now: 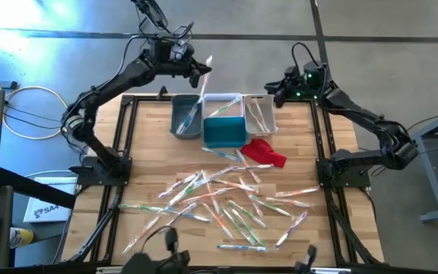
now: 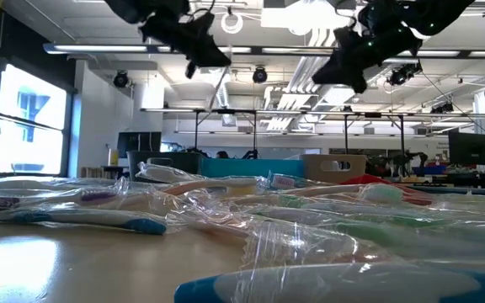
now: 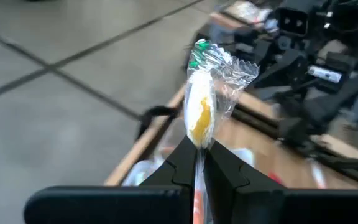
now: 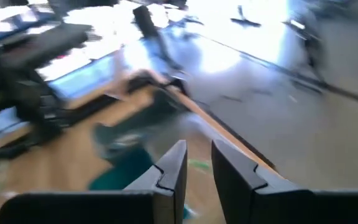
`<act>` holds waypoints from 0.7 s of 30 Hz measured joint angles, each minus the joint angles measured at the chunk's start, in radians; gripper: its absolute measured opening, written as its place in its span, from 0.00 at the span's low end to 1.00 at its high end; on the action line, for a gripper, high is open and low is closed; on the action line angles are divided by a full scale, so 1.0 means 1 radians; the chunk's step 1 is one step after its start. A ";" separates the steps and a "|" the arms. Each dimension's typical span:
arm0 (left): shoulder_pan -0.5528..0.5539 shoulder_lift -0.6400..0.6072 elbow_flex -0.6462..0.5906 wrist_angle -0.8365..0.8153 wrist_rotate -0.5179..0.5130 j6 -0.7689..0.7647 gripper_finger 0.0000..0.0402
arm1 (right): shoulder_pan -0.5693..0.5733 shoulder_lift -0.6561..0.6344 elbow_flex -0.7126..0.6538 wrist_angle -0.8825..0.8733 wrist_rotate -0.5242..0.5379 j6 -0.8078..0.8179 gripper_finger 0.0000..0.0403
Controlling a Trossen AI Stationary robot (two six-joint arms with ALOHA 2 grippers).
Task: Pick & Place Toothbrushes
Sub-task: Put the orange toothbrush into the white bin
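Clamped jaws of the left gripper (image 3: 199,163) are seen pinching a wrapped toothbrush (image 3: 201,112), dangled above the grey bin (image 1: 186,116), probably for handing to the right gripper. Right gripper (image 4: 197,167) is held slightly parted, empty.

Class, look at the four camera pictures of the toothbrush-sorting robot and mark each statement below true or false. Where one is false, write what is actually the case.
1. The left claw is shut on a wrapped toothbrush. True.
2. The held toothbrush lies flat on the table. False: it hangs in the air above the grey bin.
3. The red cloth lies inside the teal bin. False: it lies on the wooden table, beside that bin.
4. Many wrapped toothbrushes lie scattered on the table. True.
5. The right claw holds a toothbrush. False: nothing shows between its fingers.
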 joint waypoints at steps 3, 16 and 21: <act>-0.009 0.051 0.000 0.084 0.062 -0.022 0.04 | 0.058 0.035 0.000 0.098 -0.027 -0.006 0.17; -0.053 0.105 0.000 0.223 0.111 -0.016 0.04 | 0.242 0.256 0.000 0.396 0.010 0.014 0.17; -0.054 0.105 0.000 0.222 0.113 -0.001 0.04 | 0.288 0.312 0.000 0.580 0.263 0.160 0.18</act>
